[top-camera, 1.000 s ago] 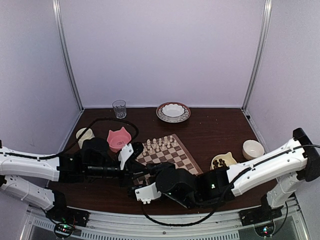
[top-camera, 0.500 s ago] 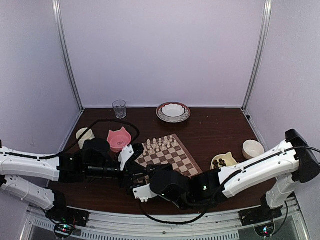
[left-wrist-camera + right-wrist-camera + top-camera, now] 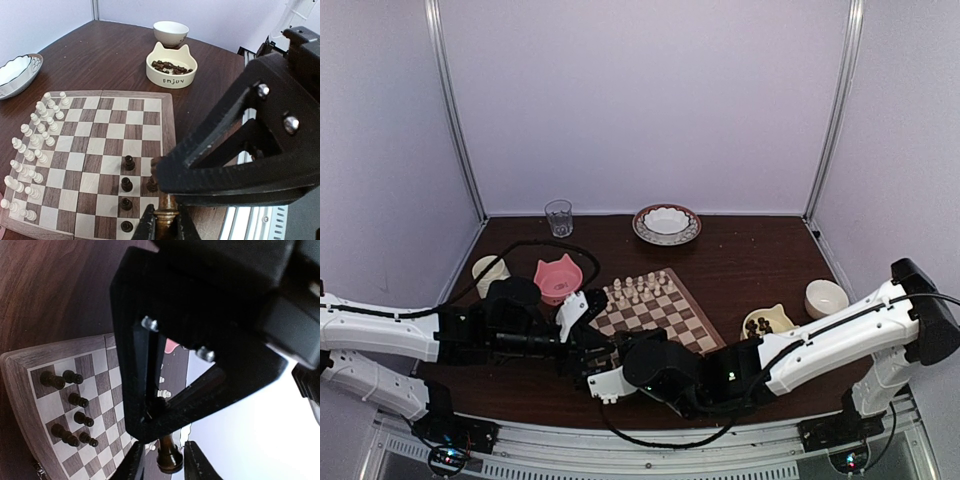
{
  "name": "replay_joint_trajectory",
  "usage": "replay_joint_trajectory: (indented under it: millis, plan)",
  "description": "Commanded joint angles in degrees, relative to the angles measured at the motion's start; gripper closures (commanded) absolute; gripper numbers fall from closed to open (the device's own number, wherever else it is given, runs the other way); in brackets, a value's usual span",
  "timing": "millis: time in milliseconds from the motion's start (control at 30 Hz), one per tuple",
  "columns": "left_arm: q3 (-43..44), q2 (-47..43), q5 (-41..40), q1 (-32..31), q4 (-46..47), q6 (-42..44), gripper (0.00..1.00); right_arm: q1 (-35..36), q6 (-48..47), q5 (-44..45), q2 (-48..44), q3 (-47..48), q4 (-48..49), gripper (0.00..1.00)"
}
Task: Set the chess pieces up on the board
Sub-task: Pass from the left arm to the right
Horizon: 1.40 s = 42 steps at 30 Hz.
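- The left gripper (image 3: 166, 227) is clamped on a dark brown chess piece (image 3: 166, 216), and its tip meets the tip of the right gripper (image 3: 165, 462).
- The right gripper's fingers (image 3: 134, 460) flank a dark chessman (image 3: 169, 455); whether they grip it cannot be told.
- Just beyond the left fingertips, several dark pieces (image 3: 126, 184) stand on the nearest squares of the board (image 3: 169, 125).
- Farther ahead of that hand, more pieces lie in a cream dish (image 3: 170, 80).

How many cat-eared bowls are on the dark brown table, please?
2: the pink cat-eared bowl left of the checked wooden chessboard, the cream cat-eared bowl holding dark brown chessmen right of it.
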Motion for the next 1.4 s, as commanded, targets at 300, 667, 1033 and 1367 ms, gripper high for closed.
replay_joint_trajectory:
  millis: [300,667,1033,1367]
  plan:
    - [1.4,-0.9,2.4,-0.1,3.1,0.1,1.0,-1.7,1.6,-1.2,-0.9,-1.4,-1.2,0.63]
    - [1.4,-1.2,3.0,-0.1,3.2,0.1,0.99,-1.7,1.9,-1.4,-0.3,-1.4,-0.7,0.82]
    - [-1.2,-5.1,2.2,-0.1,5.5,-0.9,0.72,-5.8,11.7,-11.0,-11.1,-8.7,1.8,0.88]
    - [-4.7,-10.5,-2.5,-0.1,7.9,-1.8,0.54,-13.0,32.1,-21.6,-24.4,-21.9,5.9,0.89]
